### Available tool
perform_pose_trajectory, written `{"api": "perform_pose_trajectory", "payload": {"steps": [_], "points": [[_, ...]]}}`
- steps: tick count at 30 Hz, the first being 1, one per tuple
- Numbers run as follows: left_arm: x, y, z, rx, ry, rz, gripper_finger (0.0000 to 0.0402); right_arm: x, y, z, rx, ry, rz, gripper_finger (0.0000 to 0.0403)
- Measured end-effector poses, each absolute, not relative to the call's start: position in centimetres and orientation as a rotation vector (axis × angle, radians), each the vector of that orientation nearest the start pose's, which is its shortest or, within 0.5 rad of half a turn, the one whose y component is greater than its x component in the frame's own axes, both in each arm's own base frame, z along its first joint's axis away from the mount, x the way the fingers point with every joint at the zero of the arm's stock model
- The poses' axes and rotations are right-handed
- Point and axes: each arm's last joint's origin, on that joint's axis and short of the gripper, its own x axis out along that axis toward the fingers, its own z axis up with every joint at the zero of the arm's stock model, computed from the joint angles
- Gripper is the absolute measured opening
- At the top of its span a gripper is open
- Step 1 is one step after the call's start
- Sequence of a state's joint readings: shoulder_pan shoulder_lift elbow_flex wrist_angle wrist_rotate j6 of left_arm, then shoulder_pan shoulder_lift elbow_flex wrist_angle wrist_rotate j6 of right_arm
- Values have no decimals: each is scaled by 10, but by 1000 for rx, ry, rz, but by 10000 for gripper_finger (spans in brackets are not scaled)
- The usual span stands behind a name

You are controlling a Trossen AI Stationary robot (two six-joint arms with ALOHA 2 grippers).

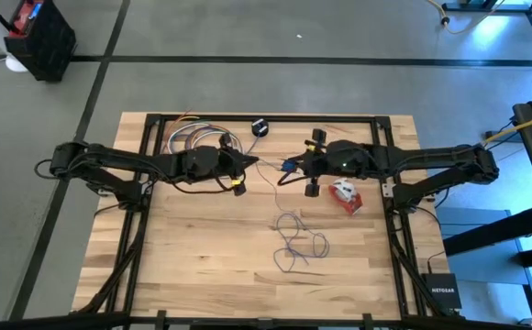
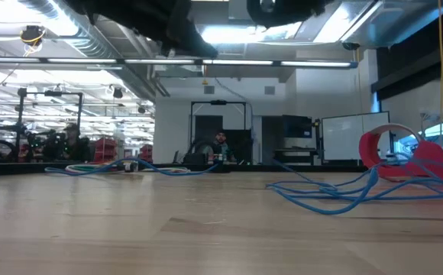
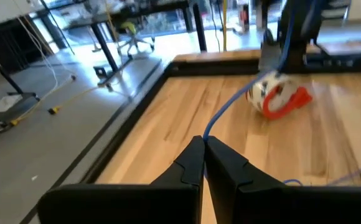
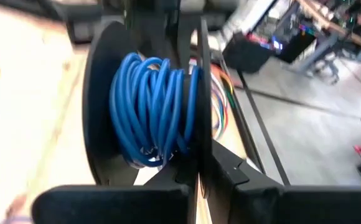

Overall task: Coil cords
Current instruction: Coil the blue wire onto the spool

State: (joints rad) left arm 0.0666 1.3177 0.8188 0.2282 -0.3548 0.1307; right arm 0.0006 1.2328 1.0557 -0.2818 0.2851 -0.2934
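Two dark arms meet above the middle of the far half of the wooden worktop (image 1: 202, 257). The left pincer (image 3: 204, 144) is pinched shut on the thin blue cord (image 3: 227, 107), which runs on toward the red-and-white tape roll (image 1: 345, 195) lying by the right arm. The right pincer (image 4: 199, 165) is closed on a black spool (image 4: 99, 112) already carrying several blue turns (image 4: 152, 109). Slack cord (image 1: 295, 240) lies in loose loops on the worktop nearer the front.

Winding well probably means the left pincer keeping light tension and feeding the cord in line with the spool, so turns lie side by side and the loose loops do not knot.

Only one label reads: NETGEAR, on a black box (image 1: 442, 290) at the worktop's front right edge.
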Motion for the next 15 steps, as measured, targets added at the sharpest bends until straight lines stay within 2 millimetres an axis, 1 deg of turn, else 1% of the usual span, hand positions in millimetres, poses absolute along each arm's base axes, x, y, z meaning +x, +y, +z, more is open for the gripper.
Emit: {"api": "perform_pose_trajectory", "payload": {"steps": [6,8,15], "points": [[279,29,281,146,256,404,5,285,-11,302,-389,612,-278,19],[278,28,283,134,242,406,5,292,-12,296,-407,632,-328,19],[280,27,282,60,228,397,5,311,-17,274,-468,679,-513,19]]}}
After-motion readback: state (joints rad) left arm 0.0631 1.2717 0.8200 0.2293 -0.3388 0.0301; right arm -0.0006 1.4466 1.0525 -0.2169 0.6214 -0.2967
